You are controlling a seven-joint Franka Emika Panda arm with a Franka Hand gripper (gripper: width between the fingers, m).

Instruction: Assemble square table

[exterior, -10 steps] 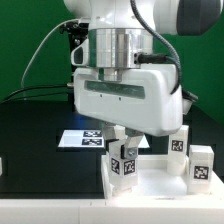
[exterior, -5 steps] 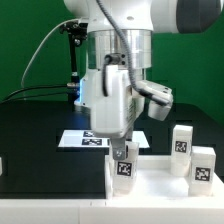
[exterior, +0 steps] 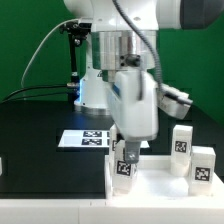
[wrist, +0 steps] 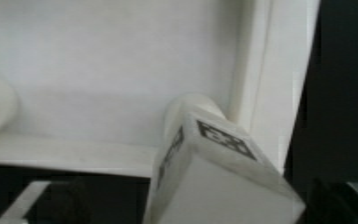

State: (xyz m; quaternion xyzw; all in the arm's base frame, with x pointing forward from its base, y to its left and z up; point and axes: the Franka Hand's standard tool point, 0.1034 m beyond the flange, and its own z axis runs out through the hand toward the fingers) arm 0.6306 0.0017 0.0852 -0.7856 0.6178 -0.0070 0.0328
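The square table's white top [exterior: 160, 184] lies flat at the front of the black table. One short white leg [exterior: 124, 168] with a black-and-white tag stands upright on its near corner at the exterior view's left. My gripper [exterior: 127, 150] hangs straight over that leg, one finger on each side of its upper end. In the wrist view the leg [wrist: 220, 170] fills the lower middle. A grey finger [wrist: 34, 203] stands apart from the leg with a dark gap between, so my gripper [wrist: 194, 212] is open.
Two more tagged white legs [exterior: 181, 141] [exterior: 201, 165] stand upright at the exterior view's right, along the top's right side. The marker board [exterior: 84, 138] lies flat behind the top. The robot's white base [exterior: 95, 90] rises behind it, with cables along the green backdrop.
My hand has turned about its upright axis over the leg, its body swinging from the exterior view's left to the right. The fingers have spread off the leg, which stays upright in place.
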